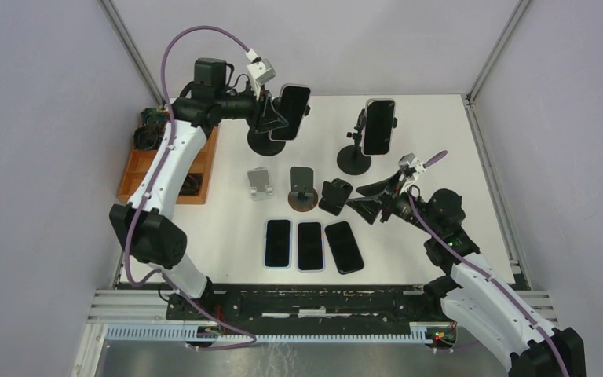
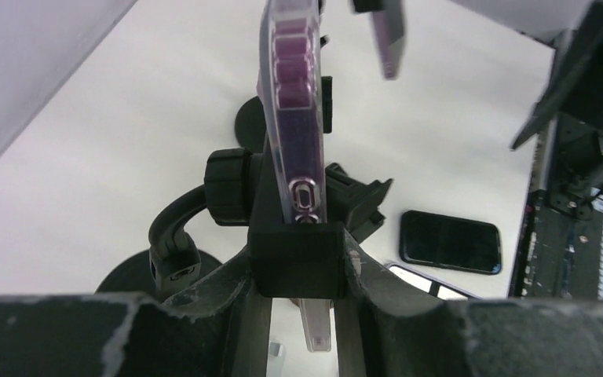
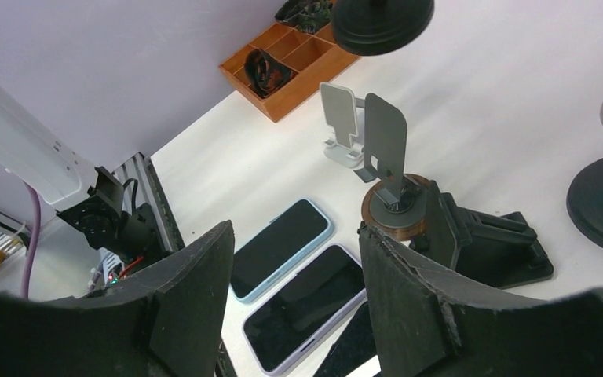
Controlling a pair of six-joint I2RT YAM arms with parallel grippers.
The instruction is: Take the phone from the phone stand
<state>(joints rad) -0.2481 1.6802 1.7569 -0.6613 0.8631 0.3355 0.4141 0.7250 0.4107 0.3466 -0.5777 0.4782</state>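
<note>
At the far-left phone stand (image 1: 264, 144), the outstretched left arm's jaws clench the phone (image 1: 291, 111) holder; right jaws gape.

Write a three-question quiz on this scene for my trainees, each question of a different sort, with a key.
1. How many phones lie flat on the table?
2. True or false: the right claw is shut on a phone.
3. Which claw is at the phone in the back-left stand?
A. the left claw
B. the right claw
C. neither

Key
1. Three, side by side near the front edge.
2. False. It is open and holds nothing.
3. A. That phone's holder stands between the left claw's fingers.
</note>
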